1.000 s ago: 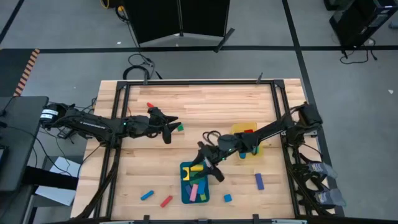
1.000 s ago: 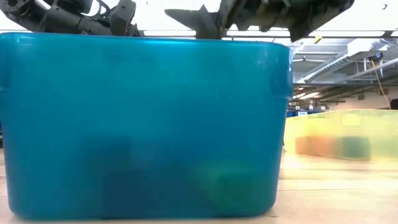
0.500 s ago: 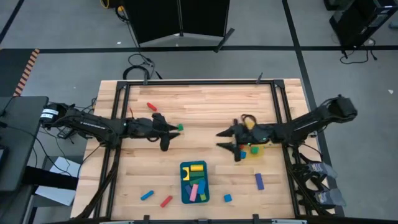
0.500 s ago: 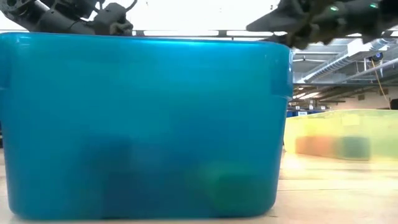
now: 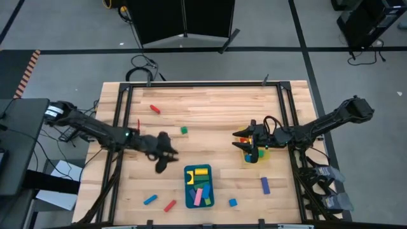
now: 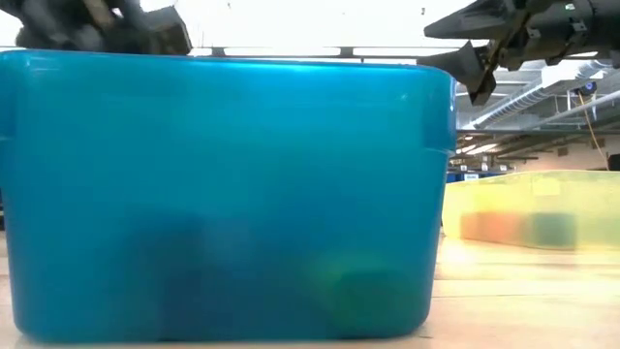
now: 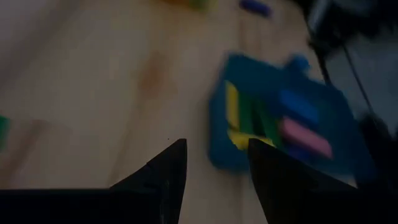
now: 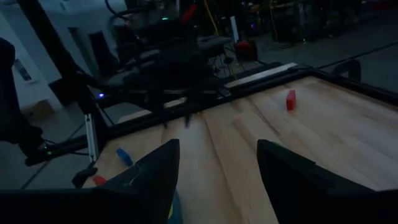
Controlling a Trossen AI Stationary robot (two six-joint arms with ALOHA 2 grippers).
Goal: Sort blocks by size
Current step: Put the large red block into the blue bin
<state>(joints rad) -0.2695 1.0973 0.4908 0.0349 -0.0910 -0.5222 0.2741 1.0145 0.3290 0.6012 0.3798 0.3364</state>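
Observation:
Blocks lie scattered on the wooden table: a red bar (image 5: 154, 109), a green cube (image 5: 184, 130), a blue bar (image 5: 150, 200), a red bar (image 5: 170, 205), a blue cube (image 5: 233, 203) and a purple-blue bar (image 5: 265, 185). Several bars lie in the blue tray (image 5: 188, 191), also in the left wrist view (image 7: 219, 146). My left gripper (image 5: 164, 157) is open and empty, left of the tray's far end. My right gripper (image 5: 245, 142) is open and empty at the left edge of the yellow bin (image 5: 262, 152).
In the low view the blue tray's wall (image 6: 223, 194) fills most of the picture, with the yellow bin (image 6: 533, 223) to its right. The table's black frame rails (image 5: 121, 127) run along both sides. Bare wood lies between the two grippers.
My right gripper has gone from above the blue tray toward the table's right and far side, to the yellow bin's left edge. My left gripper has gone from beside the green cube toward the near edge, closer to the tray. The green cube has stayed where it was.

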